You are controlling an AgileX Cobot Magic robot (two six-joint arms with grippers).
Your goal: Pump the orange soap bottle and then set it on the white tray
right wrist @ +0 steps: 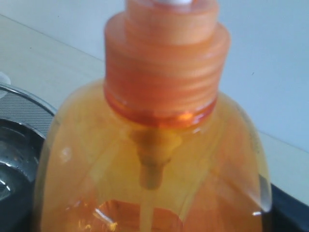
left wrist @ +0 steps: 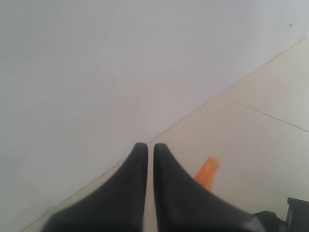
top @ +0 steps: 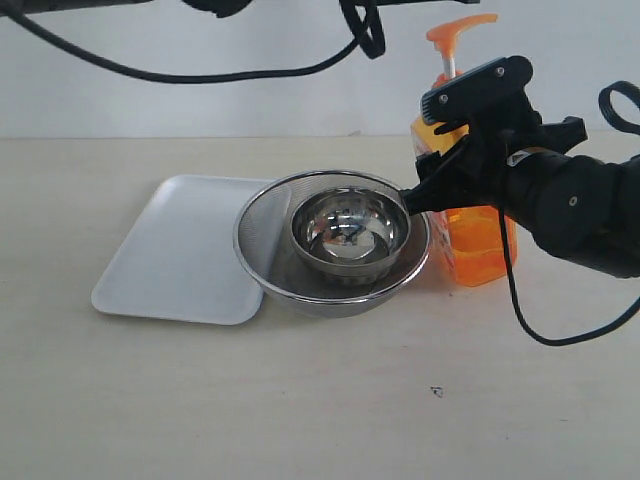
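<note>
At frame right, the right claw straddled the orange soap bottle, grip uncertain; a loose hold could topple it against the strainer.

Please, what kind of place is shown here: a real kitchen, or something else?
Probably a robot test bench, not a kitchen: a plain beige table against a blank white wall, a black robot arm with loose cables, and a few props: orange soap bottle, white tray, steel mesh strainer.
</note>
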